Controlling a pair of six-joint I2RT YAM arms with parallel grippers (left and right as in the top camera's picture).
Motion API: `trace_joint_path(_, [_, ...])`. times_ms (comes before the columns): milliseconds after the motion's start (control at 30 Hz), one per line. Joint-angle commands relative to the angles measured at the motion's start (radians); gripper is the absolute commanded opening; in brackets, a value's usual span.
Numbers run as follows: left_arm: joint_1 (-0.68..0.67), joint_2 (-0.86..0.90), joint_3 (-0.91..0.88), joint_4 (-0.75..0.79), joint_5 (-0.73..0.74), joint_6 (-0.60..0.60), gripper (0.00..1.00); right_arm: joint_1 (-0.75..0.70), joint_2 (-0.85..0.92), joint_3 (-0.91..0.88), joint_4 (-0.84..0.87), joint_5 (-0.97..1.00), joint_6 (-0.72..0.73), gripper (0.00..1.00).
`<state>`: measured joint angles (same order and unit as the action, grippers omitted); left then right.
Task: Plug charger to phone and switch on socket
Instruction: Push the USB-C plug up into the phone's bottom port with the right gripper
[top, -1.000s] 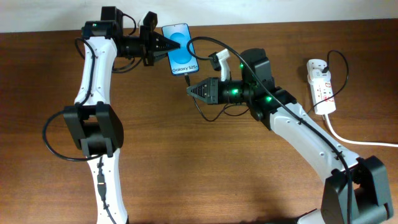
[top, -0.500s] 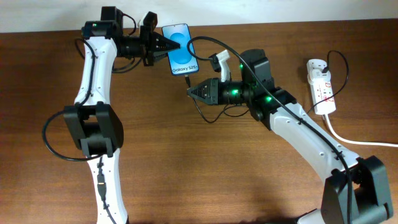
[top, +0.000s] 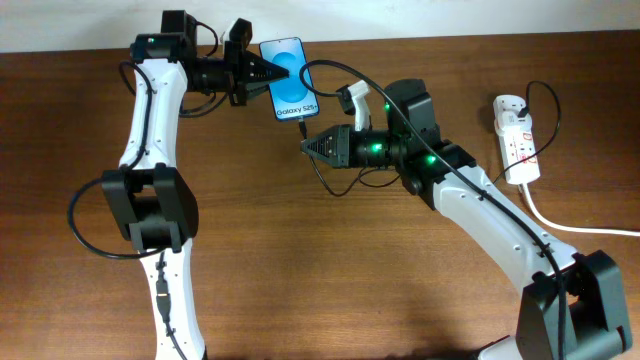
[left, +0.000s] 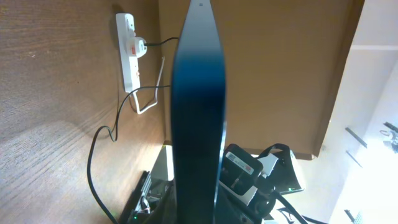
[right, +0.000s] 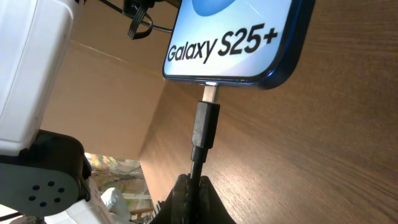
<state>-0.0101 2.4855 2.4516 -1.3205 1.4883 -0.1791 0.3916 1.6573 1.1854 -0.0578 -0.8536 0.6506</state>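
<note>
The phone (top: 291, 80) is held in the air at the table's back, blue screen up with "Galaxy S25+" text; it also shows in the right wrist view (right: 239, 37) and edge-on in the left wrist view (left: 198, 112). My left gripper (top: 272, 73) is shut on the phone's left long side. The charger is a thin black cable (top: 345, 75) with a black connector (right: 204, 124) whose metal tip sits in the phone's port. My right gripper (top: 305, 146) (right: 193, 190) is shut on the cable just behind the connector. The white socket (top: 516, 135) lies far right, the charger's plug in it.
The socket's thick white cord (top: 560, 222) runs off the right edge. The black cable loops across the table between phone and socket (left: 102, 140). Both arm bases stand along the front edge.
</note>
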Motion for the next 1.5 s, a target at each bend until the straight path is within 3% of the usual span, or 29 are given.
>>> trace_joint_path(0, [-0.003,-0.011,0.01,0.0,0.034,0.017,0.0,0.006,-0.026,0.002,0.014,0.016,-0.005,0.04])
trace_joint_path(1467, [-0.075,-0.011,0.01,0.002,0.034,0.028,0.0,-0.028,-0.026,0.002,0.074,0.028,0.043,0.04])
